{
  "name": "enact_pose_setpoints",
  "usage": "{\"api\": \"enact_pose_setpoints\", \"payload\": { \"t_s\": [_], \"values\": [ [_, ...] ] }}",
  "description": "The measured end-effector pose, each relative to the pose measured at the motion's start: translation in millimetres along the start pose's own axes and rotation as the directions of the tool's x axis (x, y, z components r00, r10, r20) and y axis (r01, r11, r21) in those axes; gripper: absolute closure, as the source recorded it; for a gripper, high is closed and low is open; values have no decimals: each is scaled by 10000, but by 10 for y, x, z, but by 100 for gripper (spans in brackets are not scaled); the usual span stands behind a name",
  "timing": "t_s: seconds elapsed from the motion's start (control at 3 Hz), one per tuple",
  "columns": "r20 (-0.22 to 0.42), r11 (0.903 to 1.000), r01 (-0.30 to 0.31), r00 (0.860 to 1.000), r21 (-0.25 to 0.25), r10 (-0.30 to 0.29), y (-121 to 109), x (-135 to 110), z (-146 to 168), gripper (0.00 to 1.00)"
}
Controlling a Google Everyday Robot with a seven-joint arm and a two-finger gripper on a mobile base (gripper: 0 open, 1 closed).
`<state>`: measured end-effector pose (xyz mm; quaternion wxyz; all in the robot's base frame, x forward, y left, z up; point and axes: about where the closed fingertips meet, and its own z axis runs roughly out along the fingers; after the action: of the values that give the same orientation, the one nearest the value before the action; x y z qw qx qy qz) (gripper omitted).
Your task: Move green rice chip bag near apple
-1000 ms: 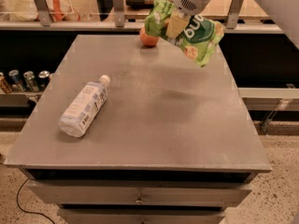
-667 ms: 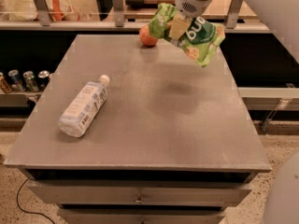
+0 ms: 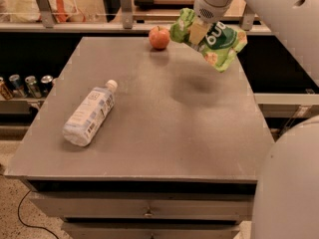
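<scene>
Green rice chip bag [image 3: 224,46] hangs in the air just right of the apple [image 3: 159,37], its crumpled upper-left part clenched tight by the gripper [image 3: 197,33]. Apple rests at the grey table's [image 3: 199,133] far edge. A clear bottle [image 3: 89,114] lies on its side well left of the apple, nearer the camera. Bag's white logo lettering cannot be read.

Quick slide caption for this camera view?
Gripper holds the green rice chip bag above the table, beside the apple.
</scene>
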<state>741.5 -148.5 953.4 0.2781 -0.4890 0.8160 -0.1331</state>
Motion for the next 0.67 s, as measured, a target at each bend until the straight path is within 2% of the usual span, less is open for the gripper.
{"api": "enact_pose_setpoints", "payload": {
  "t_s": [0.33, 0.67],
  "values": [
    [-121, 9995, -291, 9995, 118, 292, -112, 23, 156, 100],
    [-253, 9989, -478, 9985, 25, 478, -134, 20, 334, 100]
  ]
}}
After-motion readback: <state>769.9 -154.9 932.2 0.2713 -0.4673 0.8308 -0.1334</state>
